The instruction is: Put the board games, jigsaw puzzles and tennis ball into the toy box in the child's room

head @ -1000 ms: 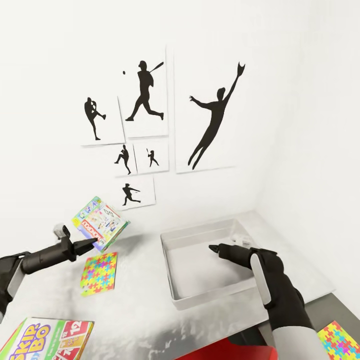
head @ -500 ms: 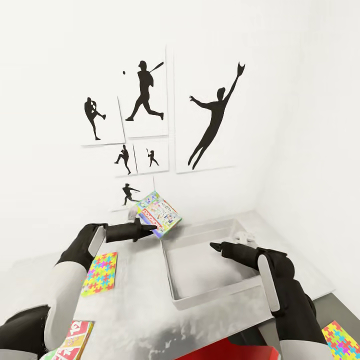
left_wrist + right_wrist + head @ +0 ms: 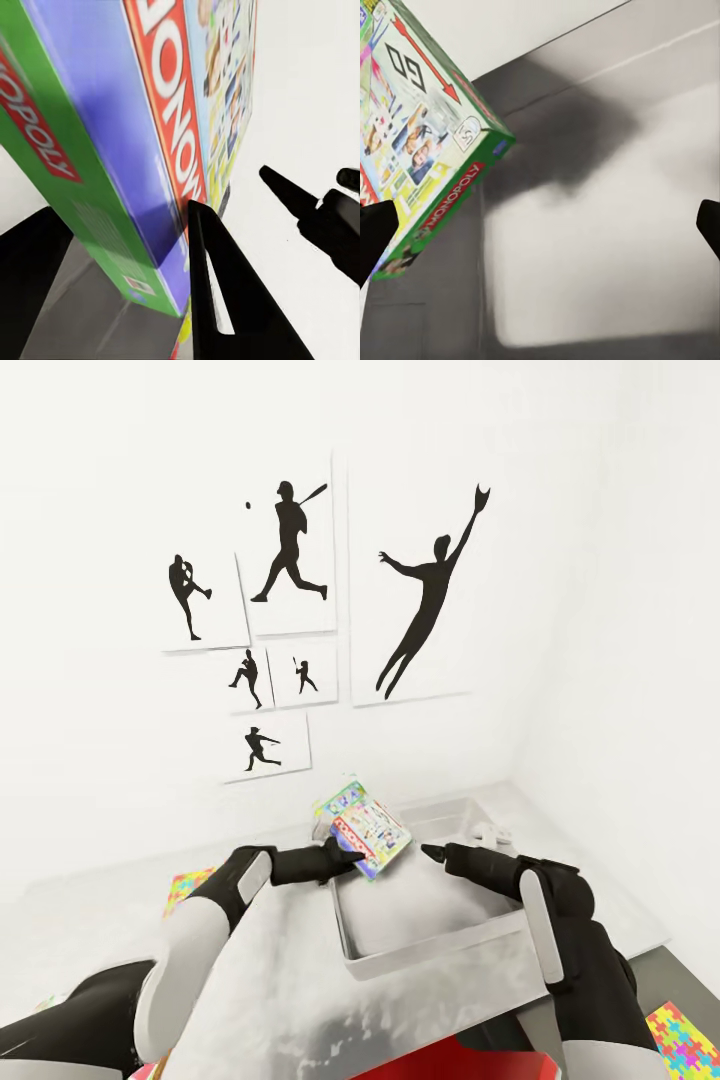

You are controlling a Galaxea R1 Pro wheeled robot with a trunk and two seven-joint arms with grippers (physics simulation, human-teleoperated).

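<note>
The left claw (image 3: 352, 857) is clamping the Monopoly box (image 3: 367, 830) by its lower edge, one finger on each face, and is carrying it tilted, just above the far-left corner of the toy box (image 3: 440, 950). In the left wrist view the box (image 3: 142, 135) is sitting between the two dark fingers (image 3: 225, 300), with the right claw's tips off beyond it. Over the last second the left arm has been swinging the box rightward: first it was well out to the left, above the puzzle (image 3: 185, 885) on the tabletop (image 3: 290, 960), then at the tray's left rim, and now it is hanging over the tray's inside. That is putting this board game at the release stage; in my judgement a small further reach and lowering would let it drop flat inside rather than catch on the sloping wall.

The right claw (image 3: 432, 852) is hovering over the tray, just right of the box and not touching it; its fingers are standing apart with nothing between them, as the right wrist view shows (image 3: 540, 225). It has barely shifted.

The second puzzle (image 3: 685, 1040) is lying well behind the right arm, at the near right. The arm is now covering most of the left puzzle. The camera has not moved.
</note>
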